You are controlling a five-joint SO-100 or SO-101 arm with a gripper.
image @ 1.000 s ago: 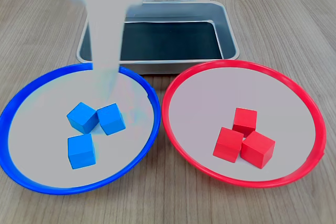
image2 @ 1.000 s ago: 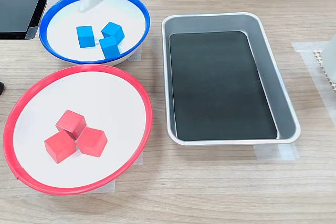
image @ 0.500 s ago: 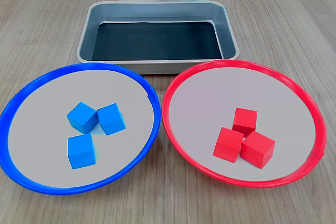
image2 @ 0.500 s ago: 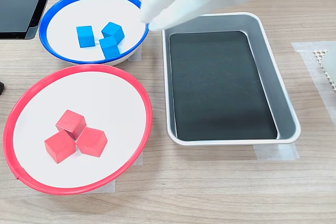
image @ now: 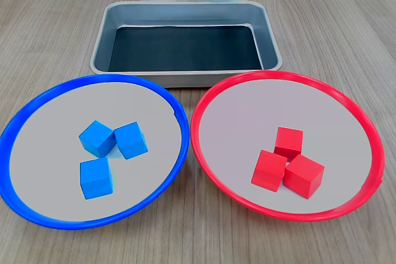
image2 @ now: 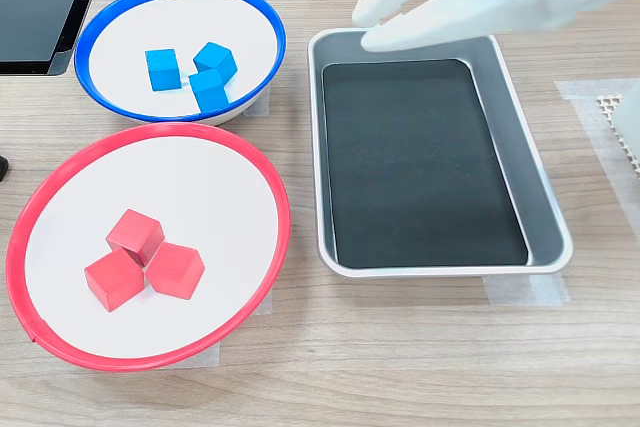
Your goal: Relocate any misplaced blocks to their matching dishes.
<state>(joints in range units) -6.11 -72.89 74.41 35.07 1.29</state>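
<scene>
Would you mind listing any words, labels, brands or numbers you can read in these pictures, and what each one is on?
None can be read in either exterior view.
The blue blocks, red blocks, blue-rimmed plate, red-rimmed plate and metal tray carry no print.
The gripper is plain white.
The dark device shows no legible marking.

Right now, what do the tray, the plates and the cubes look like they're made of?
Tray: likely metal, a brushed silver rim with soft reflections; its dark bottom is matte.
Plates: probably plastic or melamine, with matte pale grey faces and bright coloured rims, one blue, one red.
Cubes: glossy and solid-coloured, maybe plastic or painted wood; I can't tell which.
</scene>
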